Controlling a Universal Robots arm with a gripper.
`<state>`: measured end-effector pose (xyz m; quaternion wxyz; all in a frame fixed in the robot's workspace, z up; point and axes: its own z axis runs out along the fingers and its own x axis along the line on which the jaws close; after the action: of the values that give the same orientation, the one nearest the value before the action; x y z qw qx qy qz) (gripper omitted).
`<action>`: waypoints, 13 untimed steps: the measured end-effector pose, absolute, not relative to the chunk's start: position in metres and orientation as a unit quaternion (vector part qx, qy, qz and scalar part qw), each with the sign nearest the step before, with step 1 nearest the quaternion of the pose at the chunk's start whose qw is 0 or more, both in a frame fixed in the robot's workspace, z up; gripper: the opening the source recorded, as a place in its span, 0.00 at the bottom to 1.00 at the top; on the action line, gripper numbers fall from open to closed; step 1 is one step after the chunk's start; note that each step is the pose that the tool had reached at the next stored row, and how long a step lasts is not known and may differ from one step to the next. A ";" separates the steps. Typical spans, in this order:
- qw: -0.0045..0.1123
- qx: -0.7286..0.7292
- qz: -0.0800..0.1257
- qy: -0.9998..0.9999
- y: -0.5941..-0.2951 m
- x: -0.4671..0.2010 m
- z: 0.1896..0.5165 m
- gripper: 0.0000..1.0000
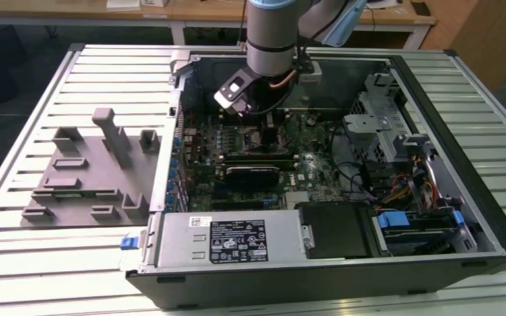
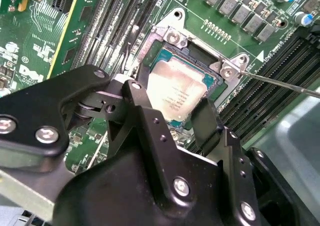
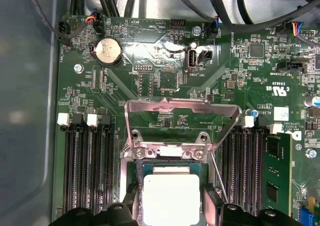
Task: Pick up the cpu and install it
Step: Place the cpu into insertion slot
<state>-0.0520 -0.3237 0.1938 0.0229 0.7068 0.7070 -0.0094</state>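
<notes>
Silver cpu (image 3: 171, 196) in its socket on a green circuit board (image 3: 125, 86).
A metal bracket (image 3: 182, 106) stands open beside it; the black gripper (image 3: 170, 212) straddles the cpu between memory slots (image 3: 85, 161).

An open computer case (image 1: 323, 280) lies on a slatted table (image 1: 24, 276), a grey fixture (image 1: 86, 174) beside it.

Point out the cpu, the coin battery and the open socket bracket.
cpu (image 2: 176, 91): second wrist view, silver top.
coin battery (image 3: 108, 51): first wrist view, its face.
socket bracket (image 3: 181, 104): first wrist view, cross bar.
</notes>
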 end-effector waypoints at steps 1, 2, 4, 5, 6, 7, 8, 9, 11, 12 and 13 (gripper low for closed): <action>0.022 0.707 -0.009 0.707 -0.324 -0.052 0.194 0.61; 0.022 0.707 -0.009 0.707 -0.324 -0.052 0.195 0.61; 0.022 0.707 -0.008 0.707 -0.324 -0.053 0.195 0.61; 0.021 0.707 -0.008 0.707 -0.324 -0.053 0.195 0.61; 0.021 0.707 -0.007 0.707 -0.324 -0.054 0.195 0.61; 0.021 0.708 -0.007 0.706 -0.324 -0.054 0.195 0.61; 0.020 0.708 -0.007 0.706 -0.324 -0.054 0.195 0.61; 0.020 0.708 -0.006 0.706 -0.324 -0.055 0.195 0.61; 0.020 0.708 -0.006 0.705 -0.324 -0.055 0.195 0.61; 0.020 0.708 -0.006 0.705 -0.324 -0.055 0.195 0.61; 0.020 0.709 -0.006 0.705 -0.324 -0.055 0.195 0.61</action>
<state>-0.0547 -0.3237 0.1946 0.0198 0.7089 0.7050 -0.0063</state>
